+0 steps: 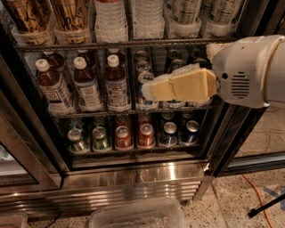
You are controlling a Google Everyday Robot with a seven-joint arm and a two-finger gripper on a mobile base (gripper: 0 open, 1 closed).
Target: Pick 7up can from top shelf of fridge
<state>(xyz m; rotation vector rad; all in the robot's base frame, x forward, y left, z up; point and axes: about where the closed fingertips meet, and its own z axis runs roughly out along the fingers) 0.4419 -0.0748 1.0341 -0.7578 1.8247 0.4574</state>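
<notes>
The fridge [133, 178] stands open in front of me, with a black frame and a ribbed steel base. Its top shelf [67, 46] is a grey wire rack fronted by clear cup-like holders [109, 33]. Two pale 7up cans [180, 11] with green lettering stand in the holders at the top right, their lids cut off by the frame edge. My gripper [153, 87], cream-yellow on a big white wrist, reaches in from the right. It is in front of the slim cans of the middle shelf, below and left of the 7up cans.
Tan cans [31, 15] and water bottles [111, 15] fill the top shelf's left. White-capped bottles [84, 84] and blue-silver cans [143, 78] stand on the middle shelf. Green, red and blue cans [144, 133] are below. A clear bin [138, 216] and an orange cable [258, 191] lie on the floor.
</notes>
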